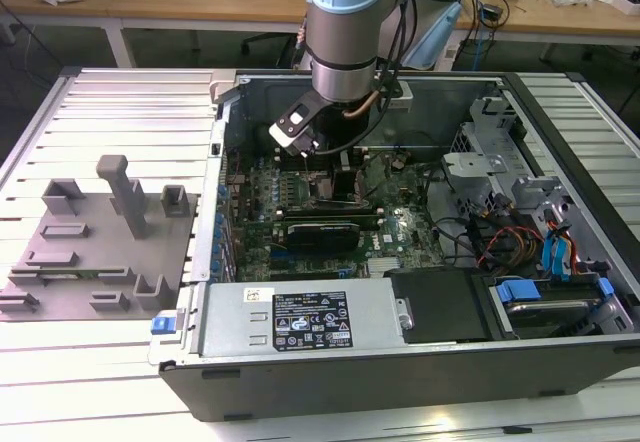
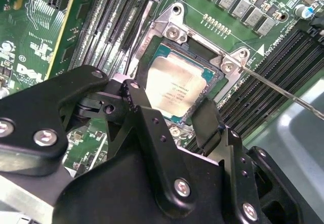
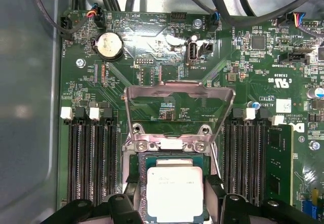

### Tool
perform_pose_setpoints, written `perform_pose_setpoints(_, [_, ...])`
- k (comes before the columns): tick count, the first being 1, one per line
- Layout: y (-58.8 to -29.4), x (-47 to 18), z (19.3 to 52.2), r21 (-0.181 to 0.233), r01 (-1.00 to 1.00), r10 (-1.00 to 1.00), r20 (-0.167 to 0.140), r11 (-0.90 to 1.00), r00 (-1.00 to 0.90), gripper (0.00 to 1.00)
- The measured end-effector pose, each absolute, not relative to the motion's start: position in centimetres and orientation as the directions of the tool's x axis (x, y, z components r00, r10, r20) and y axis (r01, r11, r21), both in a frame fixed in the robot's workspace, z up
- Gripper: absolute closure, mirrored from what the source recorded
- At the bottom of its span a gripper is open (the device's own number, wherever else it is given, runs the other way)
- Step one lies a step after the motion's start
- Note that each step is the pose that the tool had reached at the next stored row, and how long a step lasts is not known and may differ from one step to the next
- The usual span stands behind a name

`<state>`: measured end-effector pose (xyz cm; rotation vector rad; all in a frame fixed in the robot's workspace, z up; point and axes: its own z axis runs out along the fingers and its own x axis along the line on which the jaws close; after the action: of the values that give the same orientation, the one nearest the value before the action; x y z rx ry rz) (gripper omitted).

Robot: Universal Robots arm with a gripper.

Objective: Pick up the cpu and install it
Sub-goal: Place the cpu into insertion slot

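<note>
My black hand point(image 2: 169, 104) straddles the small silvery square cpu point(image 3: 174, 193) in the dark metal-rimmed socket point(image 2: 172, 31), gripping or released I can't tell; keep it flat, corners aligned, no forcing.

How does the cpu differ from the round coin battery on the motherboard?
The cpu is square; the battery is round. The cpu is clearly larger than the battery. The cpu sits in the socket between the memory slots; the battery sits apart on the motherboard. Both have flat, silvery tops.
</note>
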<state>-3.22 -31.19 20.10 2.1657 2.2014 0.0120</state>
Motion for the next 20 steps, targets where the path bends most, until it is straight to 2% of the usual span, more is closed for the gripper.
perform_pose_setpoints(8, [-31.14, -3.22, 20.09, 0.043, 0.999, 0.999, -0.031, 0.014, -0.013, 0.38])
perform_pose_setpoints(11, [-31.14, -3.22, 20.10, 0.043, 0.999, 0.999, -0.031, 0.014, -0.013, 0.47])
perform_pose_setpoints(20, [-31.17, -3.23, 20.04, 0.043, 0.999, 0.999, -0.032, 0.013, -0.012, 0.47])
